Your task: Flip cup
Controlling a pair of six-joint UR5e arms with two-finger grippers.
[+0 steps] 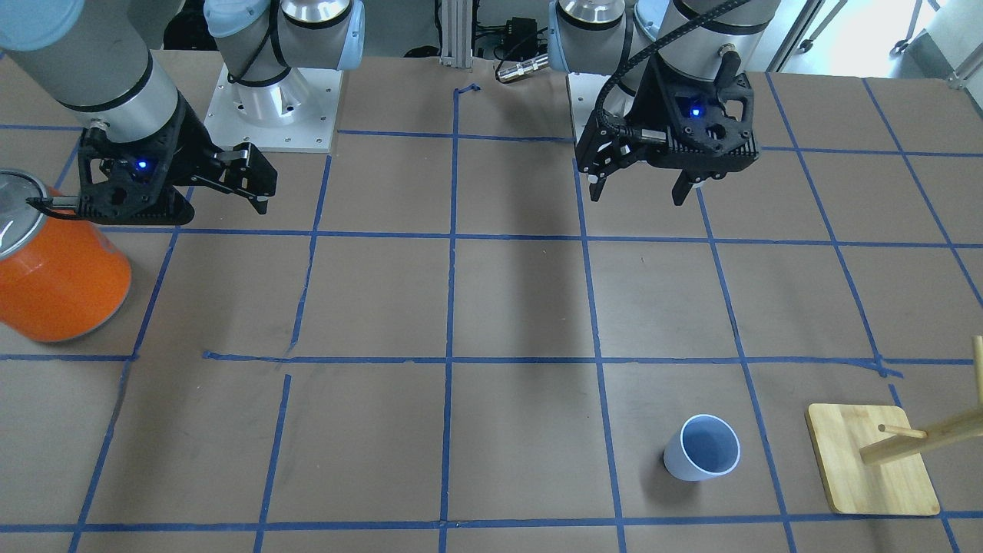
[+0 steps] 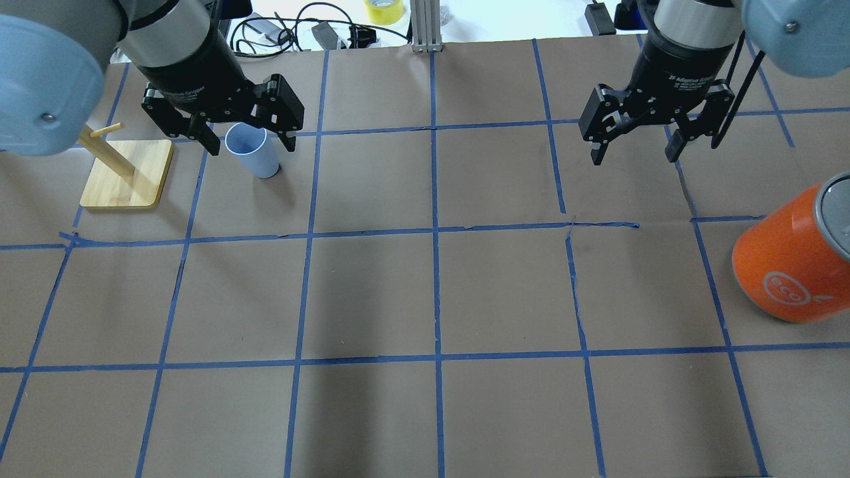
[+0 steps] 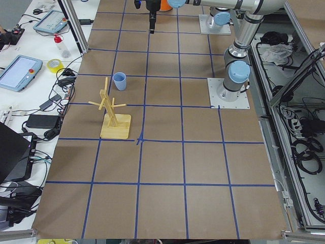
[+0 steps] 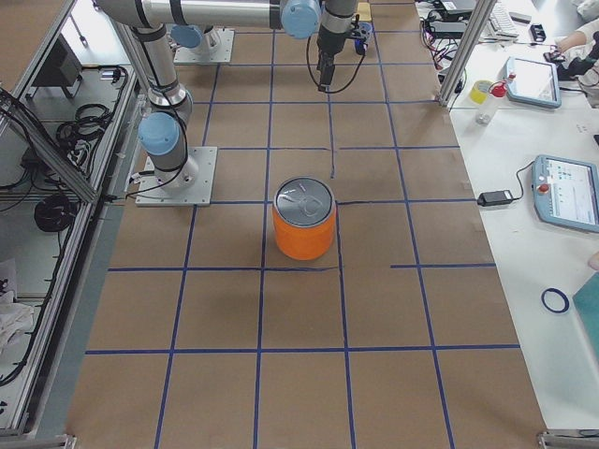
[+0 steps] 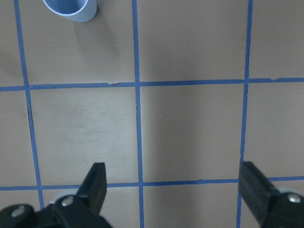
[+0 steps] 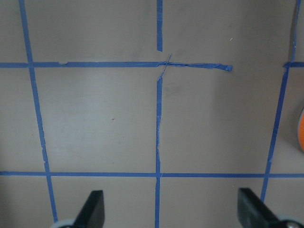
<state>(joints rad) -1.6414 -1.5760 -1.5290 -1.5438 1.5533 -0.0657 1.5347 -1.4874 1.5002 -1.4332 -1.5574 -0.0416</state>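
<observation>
The cup is a small pale blue-white tumbler standing upright, mouth up, on the brown table beside a wooden stand. It also shows in the overhead view, the exterior left view and at the top left of the left wrist view. My left gripper is open and empty, well above the table; in the overhead view it overlaps the cup, and its wrist view shows the cup ahead of it. My right gripper is open and empty above bare table.
A large orange can with a silver top stands at my right side, also in the front view and the exterior right view. A wooden peg stand on a square base sits left of the cup. Blue tape lines grid the table.
</observation>
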